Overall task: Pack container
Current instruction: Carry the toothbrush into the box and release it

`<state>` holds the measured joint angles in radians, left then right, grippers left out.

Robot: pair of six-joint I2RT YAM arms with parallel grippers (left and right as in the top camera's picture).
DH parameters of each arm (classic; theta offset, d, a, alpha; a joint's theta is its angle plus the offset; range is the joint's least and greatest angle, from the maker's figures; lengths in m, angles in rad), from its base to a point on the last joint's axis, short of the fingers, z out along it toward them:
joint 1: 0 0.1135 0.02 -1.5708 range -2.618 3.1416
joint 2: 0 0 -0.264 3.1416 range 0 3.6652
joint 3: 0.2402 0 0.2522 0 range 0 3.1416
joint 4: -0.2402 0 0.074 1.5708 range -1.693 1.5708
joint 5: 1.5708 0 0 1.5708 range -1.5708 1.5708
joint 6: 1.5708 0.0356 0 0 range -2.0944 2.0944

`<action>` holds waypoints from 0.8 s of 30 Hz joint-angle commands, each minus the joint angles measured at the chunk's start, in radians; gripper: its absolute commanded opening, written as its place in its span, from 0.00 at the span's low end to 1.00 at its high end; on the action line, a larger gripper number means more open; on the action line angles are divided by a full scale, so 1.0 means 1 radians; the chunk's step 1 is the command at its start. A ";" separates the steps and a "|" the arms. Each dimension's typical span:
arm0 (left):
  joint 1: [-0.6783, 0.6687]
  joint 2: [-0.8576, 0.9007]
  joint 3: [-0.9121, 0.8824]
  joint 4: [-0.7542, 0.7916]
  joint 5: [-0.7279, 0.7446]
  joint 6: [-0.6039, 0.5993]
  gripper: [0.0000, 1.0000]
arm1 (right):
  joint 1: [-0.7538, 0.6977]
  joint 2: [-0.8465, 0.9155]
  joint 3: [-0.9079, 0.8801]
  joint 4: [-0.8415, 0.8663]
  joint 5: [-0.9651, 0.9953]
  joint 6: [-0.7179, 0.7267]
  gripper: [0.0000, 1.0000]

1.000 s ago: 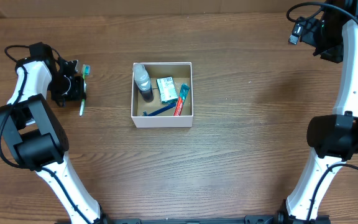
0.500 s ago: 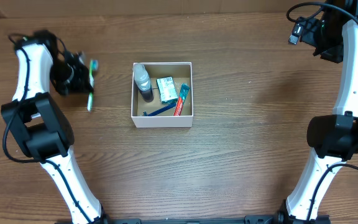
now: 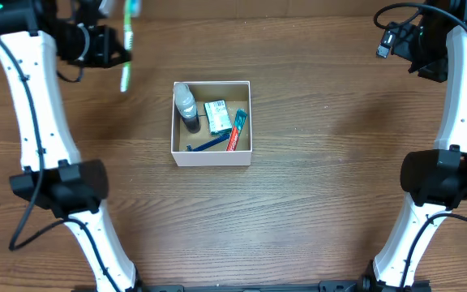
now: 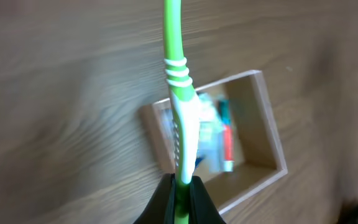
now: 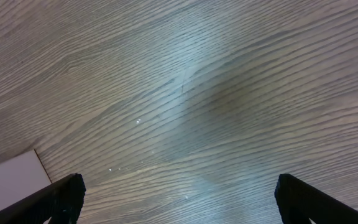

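Note:
The container (image 3: 212, 156) is a square white-walled box with a brown floor at the table's middle. Inside lie a small bottle (image 3: 186, 106), a green packet (image 3: 216, 116), a red tube (image 3: 234, 136) and a blue razor (image 3: 210, 144). My left gripper (image 3: 113, 47) is shut on a green toothbrush (image 3: 126, 58) and holds it high at the far left, left of the container. In the left wrist view the toothbrush (image 4: 180, 106) rises from the shut jaws (image 4: 182, 186) with the container (image 4: 272, 134) blurred below. My right gripper (image 5: 179, 202) is open and empty over bare wood.
The table is brown wood (image 3: 339, 162). A corner of the container (image 5: 11, 183) shows at the lower left of the right wrist view. The right arm (image 3: 452, 97) stands along the right edge, the left arm (image 3: 39, 122) along the left.
My left gripper has lifted the toothbrush off the table and carried it up and toward the far edge. The right arm has not moved.

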<state>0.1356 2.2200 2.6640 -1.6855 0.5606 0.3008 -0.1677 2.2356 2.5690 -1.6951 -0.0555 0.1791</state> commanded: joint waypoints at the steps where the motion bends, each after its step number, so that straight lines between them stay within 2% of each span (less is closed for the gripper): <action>1: -0.124 -0.089 0.029 -0.004 -0.035 0.071 0.04 | 0.000 -0.031 0.001 0.002 -0.006 -0.008 1.00; 6: -0.283 -0.092 0.006 -0.004 -0.154 0.080 0.04 | 0.000 -0.031 0.001 0.002 -0.006 -0.008 1.00; 12: -0.423 -0.092 -0.129 -0.004 -0.373 0.101 0.04 | 0.000 -0.031 0.001 0.002 -0.006 -0.008 1.00; 15: -0.449 -0.092 -0.251 -0.004 -0.375 0.128 0.08 | 0.000 -0.031 0.001 0.002 -0.006 -0.009 1.00; 22: -0.460 -0.092 -0.552 0.022 -0.375 0.224 0.09 | 0.000 -0.031 0.001 0.002 -0.006 -0.008 1.00; 24: -0.460 -0.092 -0.605 0.042 -0.348 0.293 0.11 | 0.000 -0.031 0.001 0.002 -0.006 -0.008 1.00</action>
<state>-0.3195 2.1448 2.1212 -1.6634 0.1936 0.4850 -0.1677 2.2356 2.5690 -1.6947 -0.0559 0.1787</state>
